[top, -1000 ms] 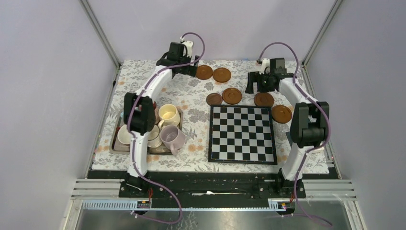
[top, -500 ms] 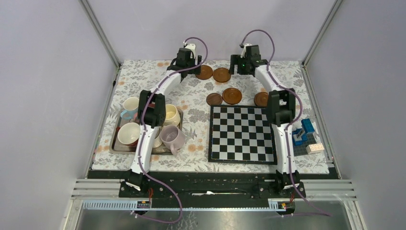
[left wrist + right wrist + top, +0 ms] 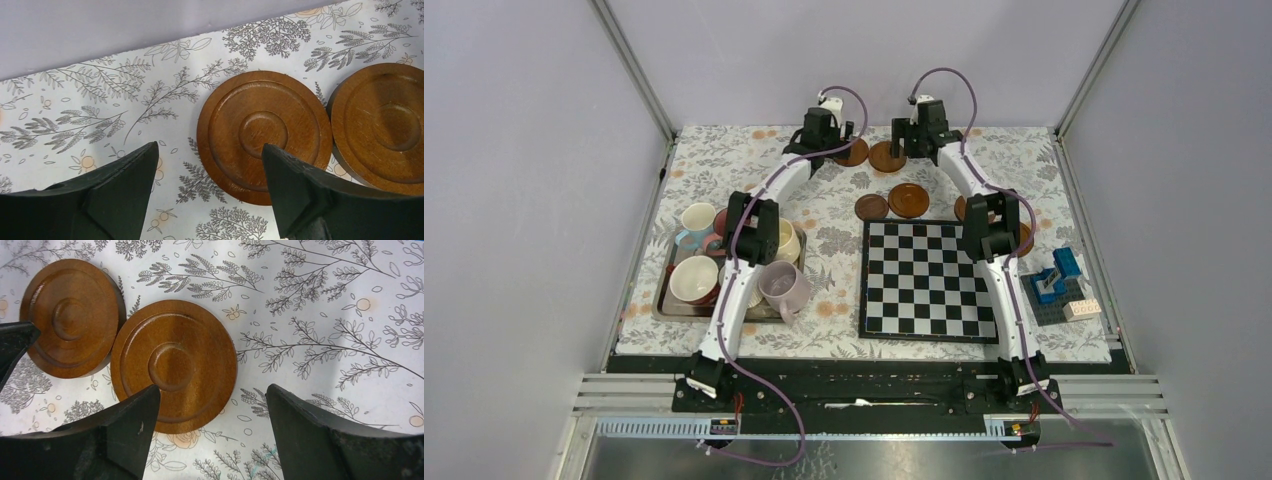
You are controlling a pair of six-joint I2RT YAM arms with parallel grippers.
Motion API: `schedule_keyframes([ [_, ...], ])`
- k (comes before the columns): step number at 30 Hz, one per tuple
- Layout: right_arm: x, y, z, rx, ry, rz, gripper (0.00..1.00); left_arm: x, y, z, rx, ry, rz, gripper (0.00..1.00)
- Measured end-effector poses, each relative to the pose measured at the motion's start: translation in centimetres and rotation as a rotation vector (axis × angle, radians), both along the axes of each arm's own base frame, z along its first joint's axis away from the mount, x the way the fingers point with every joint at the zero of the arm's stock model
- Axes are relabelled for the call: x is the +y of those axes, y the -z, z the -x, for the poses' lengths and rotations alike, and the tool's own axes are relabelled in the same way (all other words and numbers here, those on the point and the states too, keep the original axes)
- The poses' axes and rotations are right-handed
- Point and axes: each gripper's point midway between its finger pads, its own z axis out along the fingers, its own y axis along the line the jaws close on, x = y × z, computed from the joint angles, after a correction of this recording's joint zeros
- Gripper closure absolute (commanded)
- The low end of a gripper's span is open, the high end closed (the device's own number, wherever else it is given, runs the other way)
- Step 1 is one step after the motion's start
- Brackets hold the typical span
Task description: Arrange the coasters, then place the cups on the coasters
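A floral tablecloth (image 3: 824, 195) covered the table between pale lilac walls, with a chessboard (image 3: 929, 280) at the lower right of the top view and the cups (image 3: 692, 280) crowded in a metal tray (image 3: 662, 300) at the left. Two coasters lay side by side at the upper centre of that view, and both arms reached there. Four other coasters (image 3: 909, 200) sat just above the chessboard, two of them partly hidden by the right arm. The left gripper (image 3: 209, 150) hung over the far-left coaster (image 3: 263, 131), its jaws spread wide and holding nothing. In its wrist view the disc lay right of the gap's middle, with its lower right edge under the right finger. The right gripper (image 3: 212, 387) was likewise released above the far-right coaster (image 3: 172, 365). There the disc lay left of the gap's middle, under the left finger, and bare cloth filled the right half. Being round, the discs had no long axis to line up with. Each arm was nearer its own disc. The two rims were touching or just beside each other, I could not tell which. That likely left little room for an inner finger to come down between them.
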Motion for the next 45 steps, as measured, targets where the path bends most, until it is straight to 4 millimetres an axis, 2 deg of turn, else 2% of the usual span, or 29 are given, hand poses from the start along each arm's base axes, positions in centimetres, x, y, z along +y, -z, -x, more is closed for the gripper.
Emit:
schedule_keyframes([
  [7,1.0,2.2,-0.2,-0.013,0.008,0.058,0.16,-0.5,1.8,0.0,-0.005,0.037,-0.068,0.18],
  [10,1.3,2.2,-0.2,-0.028,0.009,0.082,0.19,-0.4,2.0,-0.1,-0.016,0.048,-0.104,0.21],
  [14,1.9,2.4,0.1,-0.027,-0.006,0.093,0.27,-0.1,2.2,-0.1,-0.029,0.054,-0.142,0.26],
  [18,2.4,2.5,0.3,-0.029,-0.02,0.102,0.38,0.4,2.3,0.3,-0.026,0.053,-0.149,0.36],
  [25,4.4,2.6,1.0,-0.03,-0.068,0.099,0.43,4.5,2.5,2.0,0.086,0.046,-0.163,0.4],
  [33,8.5,2.6,2.8,-0.021,-0.16,0.07,0.47,11.2,2.9,3.6,0.213,-0.01,-0.143,0.45],
  [37,10.6,2.6,3.8,-0.02,-0.197,0.065,0.48,13.8,3.0,4.6,0.254,-0.034,-0.128,0.46],
  [45,14.2,2.6,5.7,-0.02,-0.262,0.059,0.47,16.4,3.2,7.3,0.317,-0.043,-0.106,0.48],
])
